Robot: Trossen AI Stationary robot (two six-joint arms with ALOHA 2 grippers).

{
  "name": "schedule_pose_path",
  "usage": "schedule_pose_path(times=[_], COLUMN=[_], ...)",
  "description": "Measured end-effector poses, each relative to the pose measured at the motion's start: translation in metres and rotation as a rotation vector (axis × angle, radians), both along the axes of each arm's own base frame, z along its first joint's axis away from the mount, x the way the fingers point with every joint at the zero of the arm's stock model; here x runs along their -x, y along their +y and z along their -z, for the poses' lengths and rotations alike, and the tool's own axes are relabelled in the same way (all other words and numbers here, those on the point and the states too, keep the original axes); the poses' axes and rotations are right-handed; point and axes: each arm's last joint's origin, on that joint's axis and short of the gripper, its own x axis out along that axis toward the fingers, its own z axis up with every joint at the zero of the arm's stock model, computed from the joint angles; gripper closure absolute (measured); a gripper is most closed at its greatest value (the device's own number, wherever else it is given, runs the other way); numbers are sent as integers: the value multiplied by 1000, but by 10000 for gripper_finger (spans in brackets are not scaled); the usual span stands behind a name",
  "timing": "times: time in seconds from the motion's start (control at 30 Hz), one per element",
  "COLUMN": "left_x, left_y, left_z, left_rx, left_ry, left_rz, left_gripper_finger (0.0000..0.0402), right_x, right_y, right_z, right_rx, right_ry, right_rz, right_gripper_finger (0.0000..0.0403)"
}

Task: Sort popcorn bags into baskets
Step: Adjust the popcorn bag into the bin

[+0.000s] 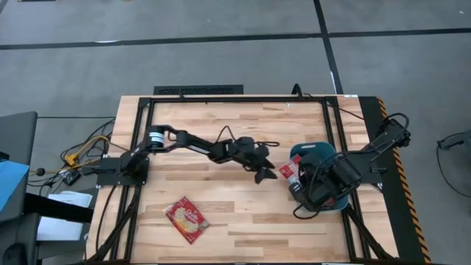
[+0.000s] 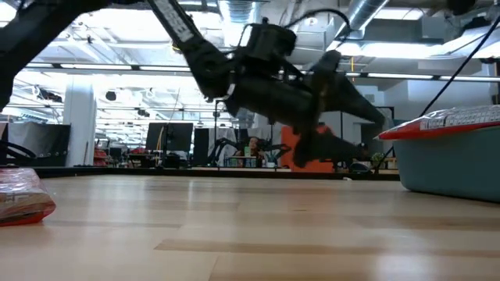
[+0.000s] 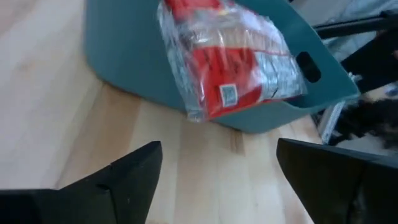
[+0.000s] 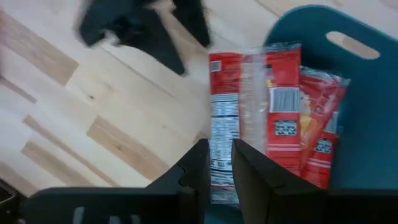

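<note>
Pale wooden desk carries a teal basket at its right side, and a popcorn bag lies draped over the basket's near rim, half in, half out. Left pincer hovers just beside it with fingers spread wide and empty. Right pincer sits over the basket, its fingers nearly pressed together, holding nothing I can see. To finish well, the bag probably needs a nudge inward until it drops flat. Its long axis runs across the rim, toward the desk's centre. Another bag lies loose near the front edge, skewed diagonally
</note>
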Motion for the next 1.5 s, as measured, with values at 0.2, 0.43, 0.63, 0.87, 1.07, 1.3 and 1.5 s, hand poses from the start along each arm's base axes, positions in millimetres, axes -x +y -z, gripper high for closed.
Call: schedule_pose_path(times=[0.2, 0.43, 0.63, 0.87, 1.07, 1.3, 1.5], left_x=[-23, -30, -31, -31, -30, -28, -25], left_y=[9, 12, 12, 12, 11, 5, 0], left_z=[10, 16, 12, 11, 10, 6, -11], left_rx=[133, 174, 190, 195, 224, 335, 344], left_ry=[9, 15, -12, -14, -5, 17, -14], left_rz=[3, -13, -11, 1, 70, 254, 404], left_gripper_finger=[92, 96, 162, 292, 391, 400, 401], right_x=[-1, 0, 1, 1, 1, 3, 8], right_y=[5, 12, 14, 15, 15, 17, 25], right_z=[3, 7, 7, 7, 6, 6, 6], right_rx=[9, 25, 23, 24, 51, 72, 60], right_ry=[9, 28, 21, 7, -13, 7, 2], right_rz=[-28, -53, -33, -37, -45, -105, -142], right_gripper_finger=[310, 310, 310, 311, 311, 310, 276])
